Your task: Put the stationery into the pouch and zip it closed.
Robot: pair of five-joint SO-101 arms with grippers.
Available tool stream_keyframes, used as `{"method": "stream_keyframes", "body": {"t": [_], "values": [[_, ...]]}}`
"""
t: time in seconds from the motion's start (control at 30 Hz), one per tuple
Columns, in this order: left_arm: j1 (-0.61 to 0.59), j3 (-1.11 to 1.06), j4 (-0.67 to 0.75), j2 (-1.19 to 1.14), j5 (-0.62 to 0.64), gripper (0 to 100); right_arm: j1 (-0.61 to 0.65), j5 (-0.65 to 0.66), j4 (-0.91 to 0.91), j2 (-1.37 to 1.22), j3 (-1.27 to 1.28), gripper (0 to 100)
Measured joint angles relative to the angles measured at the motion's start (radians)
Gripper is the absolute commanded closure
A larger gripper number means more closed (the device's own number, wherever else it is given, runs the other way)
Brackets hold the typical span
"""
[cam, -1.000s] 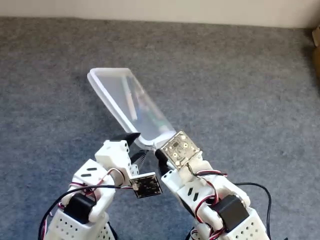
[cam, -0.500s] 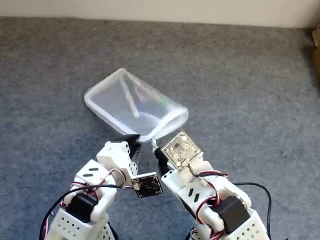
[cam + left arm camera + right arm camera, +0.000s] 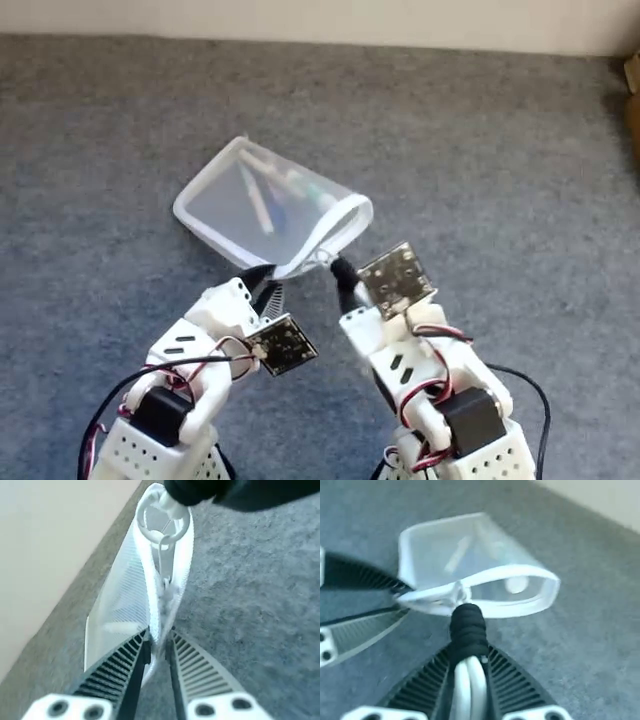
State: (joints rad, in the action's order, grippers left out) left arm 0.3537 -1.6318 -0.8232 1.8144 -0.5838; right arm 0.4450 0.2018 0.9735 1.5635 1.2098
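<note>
Pouch (image 3: 250, 205) now diagonal, mouth nearside

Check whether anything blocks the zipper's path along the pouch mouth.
Nothing visible. The stationery lies inside the pouch, none poking over the open mouth. Left gripper pinches the pouch end; right gripper holds the pull ring.

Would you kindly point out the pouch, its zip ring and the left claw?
pouch (image 3: 215, 212): high view, on its clear side wall.
zip ring (image 3: 163, 538): left wrist view, on the white band nearest the slider.
left claw (image 3: 157, 636): left wrist view, midway between its fingertips.
</note>
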Motion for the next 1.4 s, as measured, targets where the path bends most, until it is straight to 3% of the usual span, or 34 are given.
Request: {"method": "stream_keyframes", "body": {"t": [0.2, 0.4, 1.13, 1.4], "values": [[0.000, 0.083, -0.104, 0.000, 0.077, 99, -0.077, -0.018, -0.176, 0.000, 0.104, 99.5], [-0.026, 0.103, -0.118, 0.000, 0.100, 99, -0.121, -0.020, -0.284, -0.002, 0.149, 99.5], [-0.060, 0.172, -0.192, 0.002, 0.170, 100, -0.123, -0.029, -0.331, -0.008, 0.166, 99.5], [-0.060, 0.172, -0.195, 0.000, 0.187, 100, -0.163, -0.084, -0.333, -0.336, 0.048, 99.5]]}}
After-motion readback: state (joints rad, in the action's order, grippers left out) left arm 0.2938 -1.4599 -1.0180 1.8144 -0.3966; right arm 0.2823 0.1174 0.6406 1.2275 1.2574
